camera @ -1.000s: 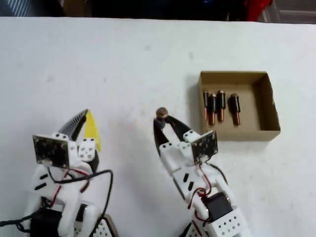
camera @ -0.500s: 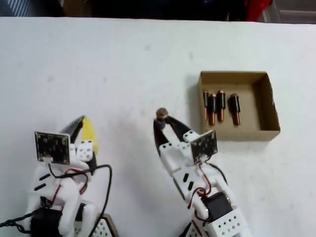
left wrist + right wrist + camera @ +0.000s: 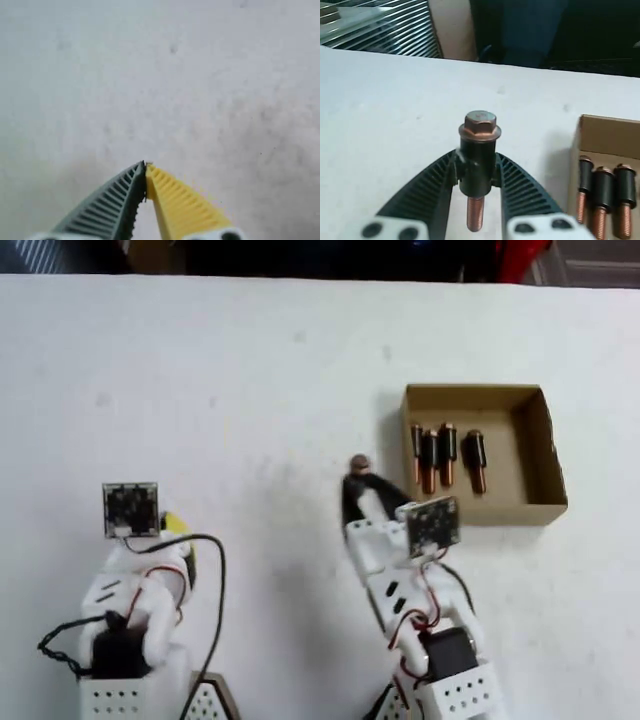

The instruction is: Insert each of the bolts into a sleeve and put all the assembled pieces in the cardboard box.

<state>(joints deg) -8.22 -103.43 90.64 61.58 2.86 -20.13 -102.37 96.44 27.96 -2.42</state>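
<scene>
Copper-coloured hex bolt (image 3: 480, 125) seated in a black cylindrical sleeve (image 3: 477, 172) is held head-up, pinched by the right gripper (image 3: 477, 159) just beside the brown cardboard box (image 3: 535, 455) — lift clear of its wall, then release low. Left gripper (image 3: 145, 172) — closed, empty.

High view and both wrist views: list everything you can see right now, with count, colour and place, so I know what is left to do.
table: one, white, under everything
cardboard box: one, brown, open, on the table's right side
assembled pieces: four, copper bolts in black sleeves, lying side by side in the box
fifth assembled piece: one, copper bolt in a black sleeve, upright, left of the box
blind: one, pale slats, beyond the table's far edge
left arm: one, white, near edge
right arm: one, white, near edge
left pincer: one, grey and yellow, shut, holding nothing
right pincer: one, black, shut on the fifth assembled piece
</scene>
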